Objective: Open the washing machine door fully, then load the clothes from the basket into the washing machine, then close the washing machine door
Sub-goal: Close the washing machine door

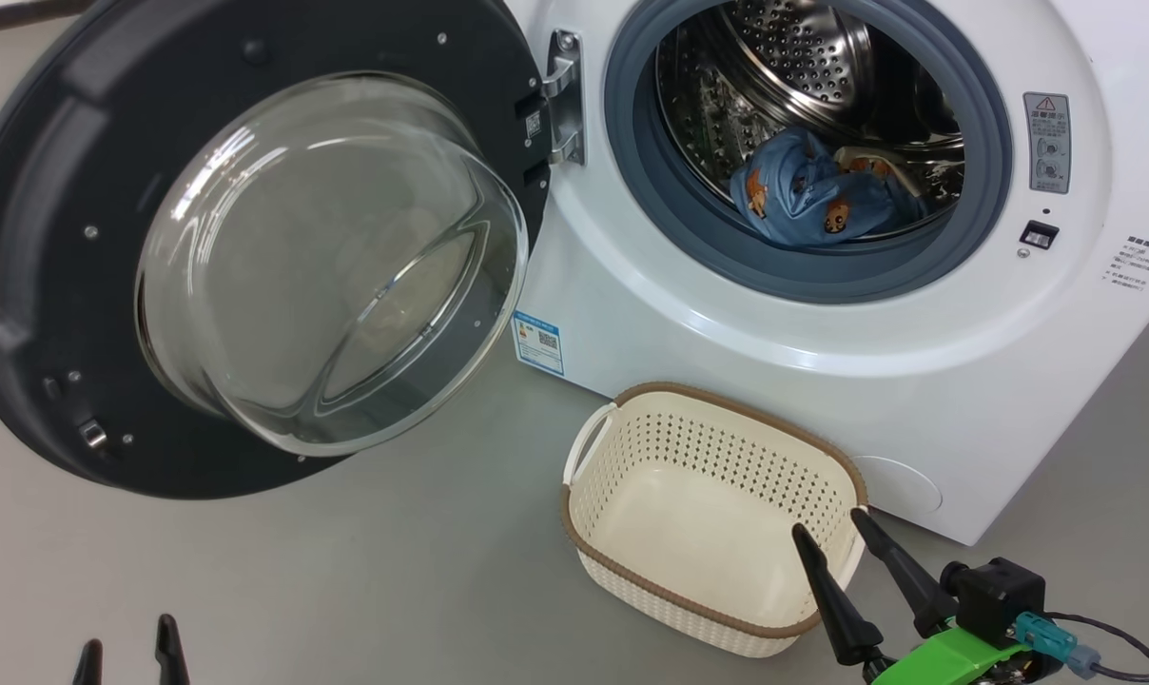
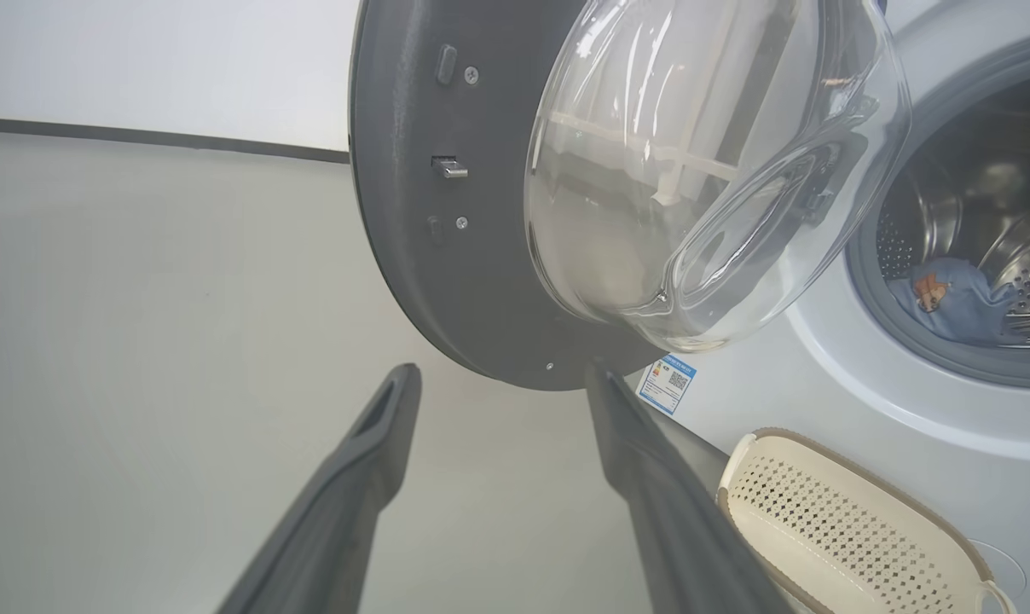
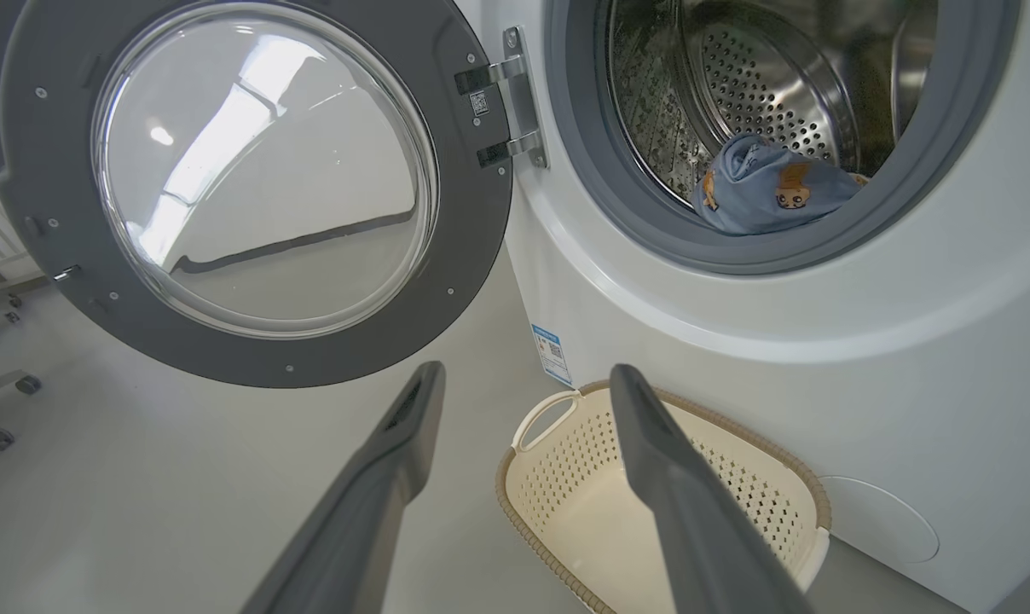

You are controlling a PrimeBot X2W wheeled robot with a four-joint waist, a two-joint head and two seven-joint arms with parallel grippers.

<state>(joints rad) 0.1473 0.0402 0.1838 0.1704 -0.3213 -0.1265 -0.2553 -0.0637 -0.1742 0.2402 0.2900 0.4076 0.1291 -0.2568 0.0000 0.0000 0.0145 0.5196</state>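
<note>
- Left gripper (image 1: pixel 127 637), near left: jaws apart, empty, aimed at the door's lower rim.
- Right gripper (image 1: pixel 828 520), near right: jaws apart, empty, tips over the basket's near-right rim.
- Basket (image 1: pixel 727 447) on the floor, just before the washer (image 1: pixel 727 342): nothing in it.
- Door (image 1: pixel 42 238) stands wide open to the left on its hinge (image 1: pixel 565 95), glass bulge facing out.
- Clothes (image 1: pixel 812 195) lie far, in the drum (image 1: pixel 803 57): a blue printed garment at the front lip, a cream scrap behind it.
- Judgement: loading looks finished, closing is the step in hand. The next move calls for a gripper at the door's left edge, pushing rightward until it latches. The left one sits nearer.
- Writing: blue sticker (image 1: pixel 538 341) with QR code, grey warning panel (image 1: pixel 1047 143) with triangle. The print is too small to read and no brand is legible.
</note>
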